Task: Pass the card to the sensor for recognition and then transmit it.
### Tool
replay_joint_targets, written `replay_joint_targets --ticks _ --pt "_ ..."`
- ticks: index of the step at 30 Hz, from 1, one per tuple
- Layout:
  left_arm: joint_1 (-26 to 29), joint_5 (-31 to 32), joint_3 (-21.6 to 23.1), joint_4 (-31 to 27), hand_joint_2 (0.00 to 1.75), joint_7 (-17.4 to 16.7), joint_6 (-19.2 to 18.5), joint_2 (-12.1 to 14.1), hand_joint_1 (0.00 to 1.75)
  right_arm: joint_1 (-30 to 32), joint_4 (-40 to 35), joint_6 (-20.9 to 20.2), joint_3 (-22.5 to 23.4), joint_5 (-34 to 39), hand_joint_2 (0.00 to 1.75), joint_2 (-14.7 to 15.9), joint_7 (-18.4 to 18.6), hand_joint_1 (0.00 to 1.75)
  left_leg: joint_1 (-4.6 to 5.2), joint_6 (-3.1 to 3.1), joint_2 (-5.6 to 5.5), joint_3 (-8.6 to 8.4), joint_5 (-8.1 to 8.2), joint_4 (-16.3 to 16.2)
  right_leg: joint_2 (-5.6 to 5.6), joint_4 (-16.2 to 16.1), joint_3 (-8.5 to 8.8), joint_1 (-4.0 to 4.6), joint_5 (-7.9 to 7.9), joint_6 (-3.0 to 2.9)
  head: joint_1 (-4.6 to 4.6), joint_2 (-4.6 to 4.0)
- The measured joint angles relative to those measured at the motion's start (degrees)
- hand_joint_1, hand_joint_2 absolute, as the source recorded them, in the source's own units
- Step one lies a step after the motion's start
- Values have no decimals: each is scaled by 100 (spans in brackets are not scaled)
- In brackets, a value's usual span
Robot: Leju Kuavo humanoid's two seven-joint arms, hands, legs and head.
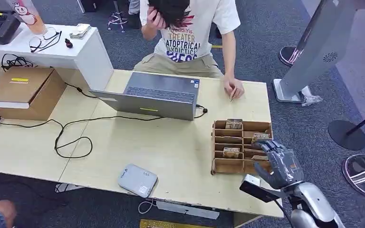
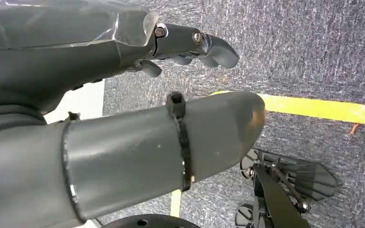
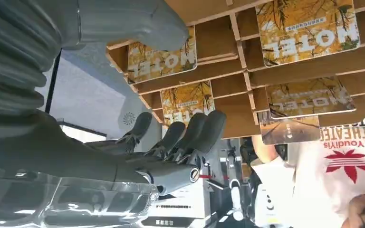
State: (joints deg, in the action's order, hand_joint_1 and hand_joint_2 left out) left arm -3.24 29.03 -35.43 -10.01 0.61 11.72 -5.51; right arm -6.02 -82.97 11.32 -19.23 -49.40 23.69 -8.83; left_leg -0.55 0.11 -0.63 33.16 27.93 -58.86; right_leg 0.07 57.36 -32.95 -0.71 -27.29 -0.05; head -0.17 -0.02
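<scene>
Here my right hand hovers at the near right corner of the slotted brown cardboard card rack on the pale wooden table, fingers spread and holding nothing. The yellow hotel key cards stand in the rack's compartments. My left hand hangs over grey carpet, fingers apart, holding nothing. A flat grey card reader lies near the table's front edge.

The table was finished in pale wood, and the brown cardboard rack held cards printed with yellow foliage and white "HOTEL" lettering. The laptop was grey, the carpet mottled blue-grey with a yellow stripe, and the right hand was dark grey.
</scene>
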Motion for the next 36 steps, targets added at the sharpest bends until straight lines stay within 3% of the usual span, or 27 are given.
replay_joint_targets --ticks 18,23,25,30,36 --pt "-2 -2 0 0 0 0 57 -7 0 16 105 0 76 160 175 20 2 75 0 0 1 -1 0 -2 1 0 -1 0 0 0 0 0" --pt "-2 -4 0 0 0 0 57 -9 0 11 138 -6 79 216 175 37 -17 68 0 0 1 -1 0 -2 1 0 -1 0 0 0 0 0" --pt "-3 -7 0 0 0 2 59 -9 0 7 159 -7 79 230 175 44 -30 73 0 0 1 -1 0 -2 1 0 0 0 0 0 2 0" --pt "-4 -15 0 0 0 2 70 -13 0 8 225 -7 79 297 175 57 -42 66 0 0 1 0 0 -2 1 0 0 0 0 0 0 0" --pt "-9 -7 0 0 0 0 66 -13 0 12 245 -4 79 317 175 57 -33 72 0 0 1 -1 0 -2 2 0 -1 0 0 0 0 0"
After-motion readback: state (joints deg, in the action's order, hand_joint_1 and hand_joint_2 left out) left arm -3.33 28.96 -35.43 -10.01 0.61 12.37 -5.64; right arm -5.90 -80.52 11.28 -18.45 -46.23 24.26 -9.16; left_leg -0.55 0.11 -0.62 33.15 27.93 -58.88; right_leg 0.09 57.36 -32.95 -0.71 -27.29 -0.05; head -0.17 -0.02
